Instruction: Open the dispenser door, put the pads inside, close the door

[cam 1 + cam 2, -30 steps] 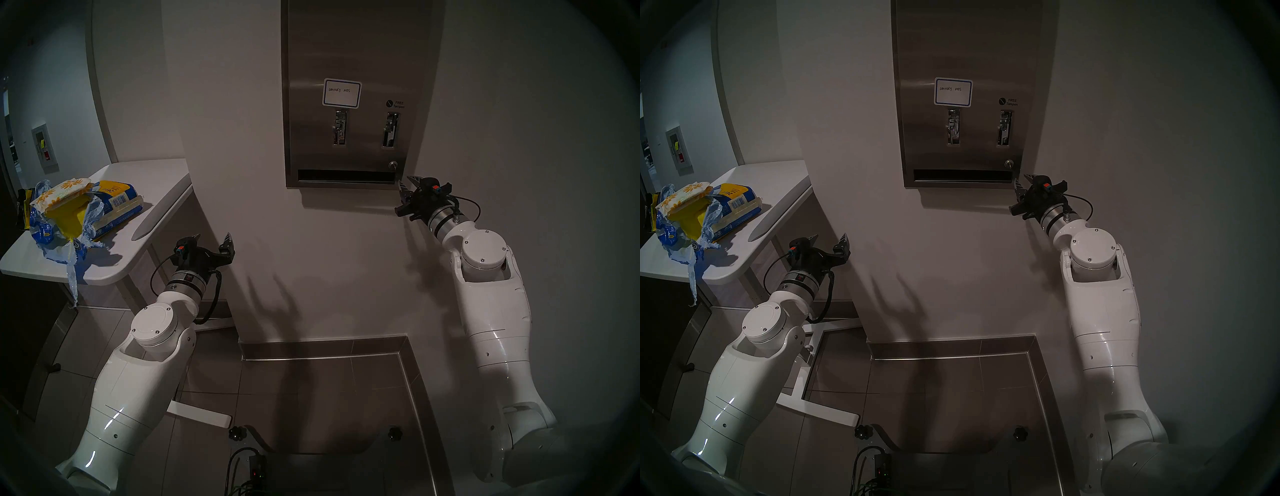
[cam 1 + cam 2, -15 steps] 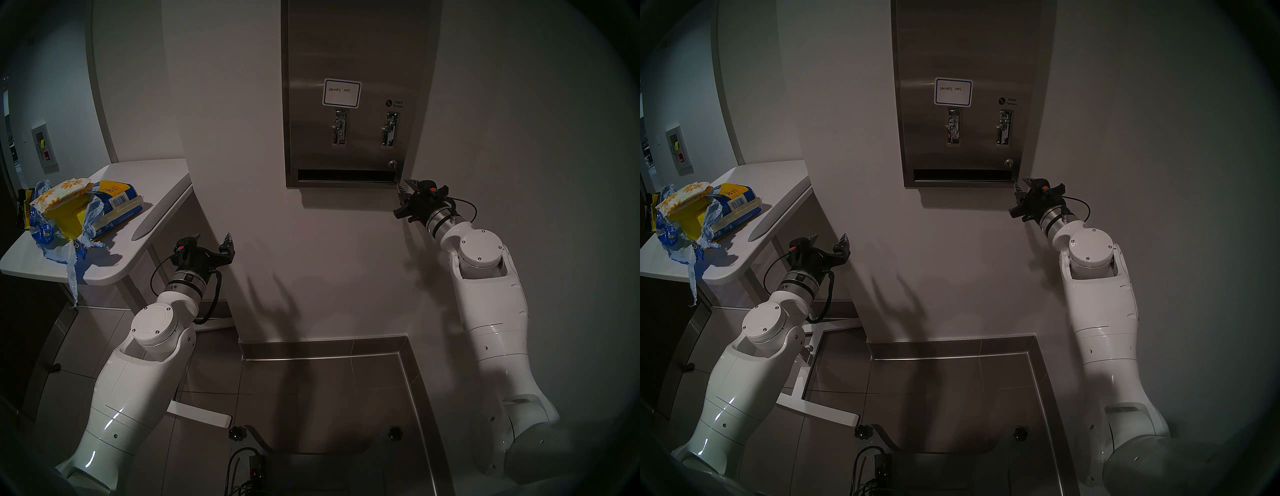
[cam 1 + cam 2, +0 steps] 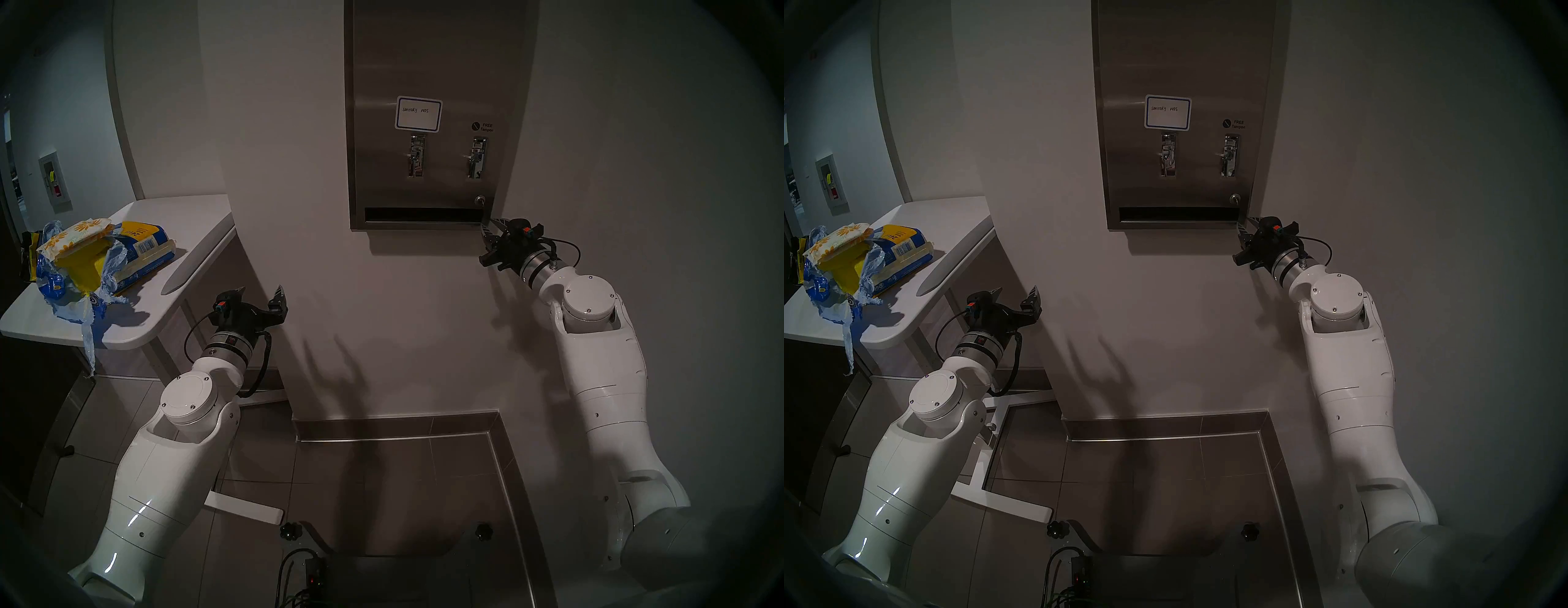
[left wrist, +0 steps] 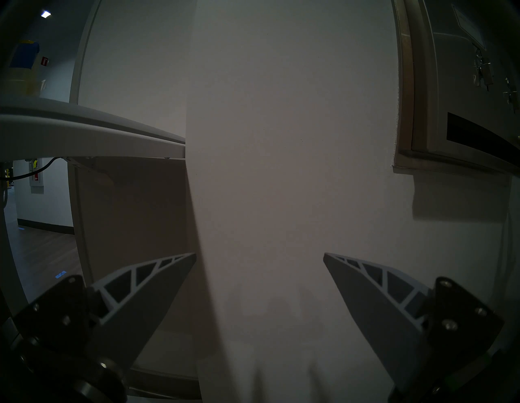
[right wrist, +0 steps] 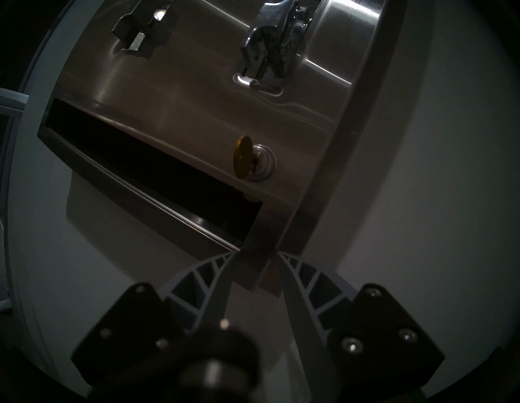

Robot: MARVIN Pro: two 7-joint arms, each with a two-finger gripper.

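The brushed-steel dispenser door (image 3: 424, 63) (image 3: 1178, 63) (image 5: 183, 84) hangs on the wall, with a blue-bordered label and a brass key (image 5: 242, 157) in its lock. My right gripper (image 3: 490, 225) (image 3: 1246, 223) (image 5: 254, 253) is shut on the door's lower right corner, one finger on each side of the edge. That edge stands slightly off the wall. The pads (image 3: 80, 235) (image 3: 837, 237), white with orange daisies, lie on top of a torn bag on the table at the left. My left gripper (image 3: 262, 297) (image 3: 1017, 293) (image 4: 259, 254) hangs open and empty below the table's edge, facing the wall.
A white table (image 3: 182, 220) at the left carries a torn blue-and-yellow bag (image 3: 76, 276) and a yellow pack (image 3: 144, 250). Its legs (image 3: 1004, 505) reach onto the tiled floor. A wall corner juts out between the table and the dispenser.
My right gripper has shifted a little left, holding the door's corner, and the door's right edge has swung slightly out from the wall. The left arm has not moved.
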